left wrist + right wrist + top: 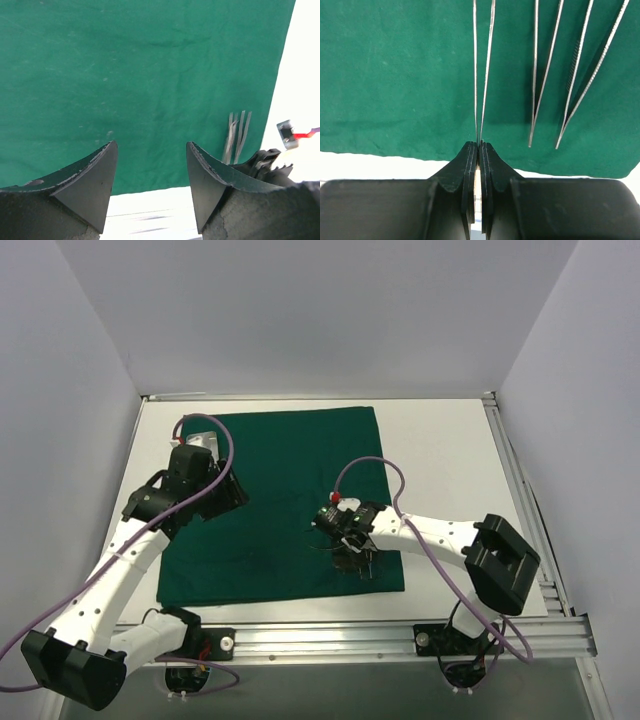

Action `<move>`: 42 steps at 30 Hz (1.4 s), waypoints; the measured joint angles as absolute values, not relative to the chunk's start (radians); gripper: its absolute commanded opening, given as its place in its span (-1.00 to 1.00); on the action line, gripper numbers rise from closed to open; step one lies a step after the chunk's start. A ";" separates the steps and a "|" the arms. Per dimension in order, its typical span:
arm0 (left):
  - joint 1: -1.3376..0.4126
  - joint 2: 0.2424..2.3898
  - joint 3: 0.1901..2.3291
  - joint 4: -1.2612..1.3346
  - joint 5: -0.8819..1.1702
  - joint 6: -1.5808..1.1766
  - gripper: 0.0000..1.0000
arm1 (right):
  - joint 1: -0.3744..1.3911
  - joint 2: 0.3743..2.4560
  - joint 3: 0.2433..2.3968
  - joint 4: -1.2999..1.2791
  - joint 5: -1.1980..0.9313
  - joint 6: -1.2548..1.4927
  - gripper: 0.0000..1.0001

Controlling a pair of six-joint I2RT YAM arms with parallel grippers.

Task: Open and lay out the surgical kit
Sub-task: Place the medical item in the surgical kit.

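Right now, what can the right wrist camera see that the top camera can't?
Only the right wrist view shows the right gripper pinched shut on thin tweezers, with two more tweezers lying beside them. Only the top view shows the left gripper, open, over the left side of the green cloth, and that whole cloth spread flat. Both views show the cloth, the right gripper and the white table.

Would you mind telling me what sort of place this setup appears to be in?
Probably a robotics lab test cell, not an operating room: plain white walls box in the table, an aluminium frame rail runs along the near edge, and the green cloth with steel tweezers looks staged.
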State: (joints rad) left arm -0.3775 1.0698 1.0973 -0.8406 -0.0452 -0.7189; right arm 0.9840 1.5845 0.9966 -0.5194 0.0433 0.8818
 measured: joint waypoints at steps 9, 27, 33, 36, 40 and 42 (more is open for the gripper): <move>-0.377 1.020 1.095 -0.886 -0.078 -0.580 0.30 | 0.994 1.658 1.055 -0.543 0.051 0.861 -1.00; -0.412 1.025 1.067 -0.902 -0.078 -0.508 0.29 | 1.002 1.751 1.096 -0.558 0.115 0.812 -1.00; -0.411 1.039 1.077 -0.906 -0.078 -0.520 0.29 | 1.001 1.703 1.084 -0.560 0.105 0.813 -1.00; -0.411 1.053 1.086 -0.907 -0.077 -0.521 0.29 | 1.001 1.690 1.077 -0.560 0.100 0.814 -1.00; -0.411 1.068 1.087 -0.907 -0.074 -0.524 0.29 | 1.001 1.681 1.037 -0.548 0.084 0.823 -1.00; -0.410 1.073 1.087 -0.907 -0.073 -0.524 0.29 | 1.001 1.676 1.015 -0.547 0.076 0.830 -1.00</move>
State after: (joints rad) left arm -0.4103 1.0729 1.0866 -0.9073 -0.0731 -0.5240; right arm 1.0012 1.6760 1.0149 -0.5468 0.0757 0.8303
